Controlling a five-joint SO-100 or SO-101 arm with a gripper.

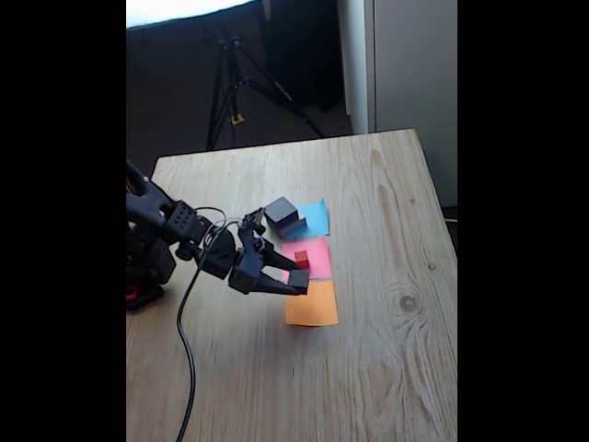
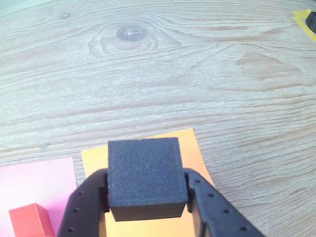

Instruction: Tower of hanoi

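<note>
Fixed view high, far — wrist view close.

A makeshift recording room: wooden table, tripod on dark floor behind.

We see a black cube in the black gripper, a red cube on pink paper, orange paper, blue paper, and a pale wood-grain table.
</note>
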